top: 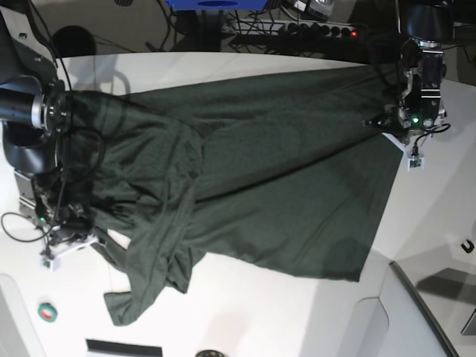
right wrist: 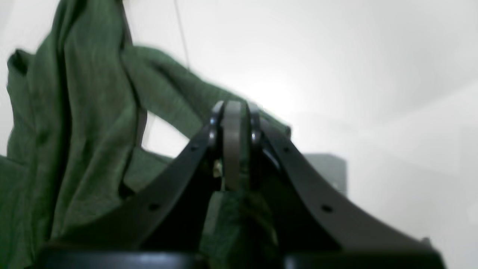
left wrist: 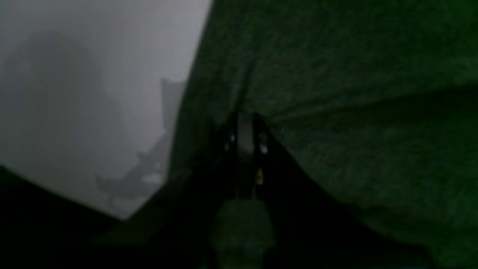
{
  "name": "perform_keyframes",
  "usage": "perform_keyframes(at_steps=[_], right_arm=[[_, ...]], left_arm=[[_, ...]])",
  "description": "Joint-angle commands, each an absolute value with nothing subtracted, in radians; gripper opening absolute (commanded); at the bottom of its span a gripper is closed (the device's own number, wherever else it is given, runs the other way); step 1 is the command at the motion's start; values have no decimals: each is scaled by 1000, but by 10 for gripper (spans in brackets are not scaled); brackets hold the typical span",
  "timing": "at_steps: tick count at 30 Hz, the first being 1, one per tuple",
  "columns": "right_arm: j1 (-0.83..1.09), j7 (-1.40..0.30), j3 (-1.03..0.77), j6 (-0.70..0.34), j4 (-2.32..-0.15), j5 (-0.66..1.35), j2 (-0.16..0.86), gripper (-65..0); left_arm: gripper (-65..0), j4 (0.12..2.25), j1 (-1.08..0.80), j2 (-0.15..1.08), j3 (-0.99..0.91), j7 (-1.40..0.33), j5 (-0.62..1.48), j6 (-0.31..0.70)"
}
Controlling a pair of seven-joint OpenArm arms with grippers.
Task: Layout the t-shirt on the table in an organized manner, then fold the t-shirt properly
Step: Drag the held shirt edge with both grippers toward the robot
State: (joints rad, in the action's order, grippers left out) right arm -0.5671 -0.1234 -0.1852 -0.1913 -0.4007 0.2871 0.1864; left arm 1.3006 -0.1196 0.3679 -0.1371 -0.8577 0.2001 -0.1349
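The dark green t-shirt [top: 282,171] is stretched across the white table [top: 260,312] between my two arms. Its right part lies fairly smooth, while its left part is bunched in folds, with a crumpled end trailing to the front left. My left gripper [top: 387,125] is shut on the shirt's far right edge. In the left wrist view its jaws [left wrist: 244,119] pinch the cloth [left wrist: 336,74], which fills most of the frame. My right gripper [top: 78,219] is shut on the bunched left edge. The right wrist view shows its tips [right wrist: 233,108] closed on green fabric [right wrist: 74,112] at the table [right wrist: 354,74] top.
A small green tape roll [top: 47,312] lies on the table at the front left. A small black item [top: 467,245] sits at the right. The table's curved edge [top: 416,297] runs along the lower right. A power strip [top: 312,28] and cables lie beyond the far edge.
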Motion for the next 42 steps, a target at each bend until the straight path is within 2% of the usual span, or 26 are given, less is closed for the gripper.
perform_keyframes(at_steps=[1,7,11,18,21,23,32,37,42], right_arm=[[-604,-99,-186,-199,-414,294,191,-615],[-604,-99,-185,-194,-407,294,174,-614],[-598,-101,-185,-143,-406,294,173,-614],[-585,-101,-185,-128,-381,294,174,-614],[-591,-93,-185,-21,-312,294,182,-614],[-591,-91,-188,12,-309,295,194,-614],[-591,-82,-197,21,-305,300,255,-614],[-587,-8,-189,139,-303,295,289,-614],[-587,30,-194,142,-303,295,346,-614]], left_arm=[[-650,1313,-111,384,-165,-858,191,-143],[-650,1313,-111,389,-232,-858,189,-142],[-650,1310,-111,401,-234,-858,188,-142],[-650,1319,-111,397,-236,-858,193,-142],[-650,1319,-113,394,-236,-858,197,-142],[-650,1319,-113,394,-236,-858,197,-142],[-650,1346,-143,395,-269,-858,199,-140],[-650,1397,-173,394,-312,-858,199,-140],[-650,1400,-189,398,-312,-858,199,-140]])
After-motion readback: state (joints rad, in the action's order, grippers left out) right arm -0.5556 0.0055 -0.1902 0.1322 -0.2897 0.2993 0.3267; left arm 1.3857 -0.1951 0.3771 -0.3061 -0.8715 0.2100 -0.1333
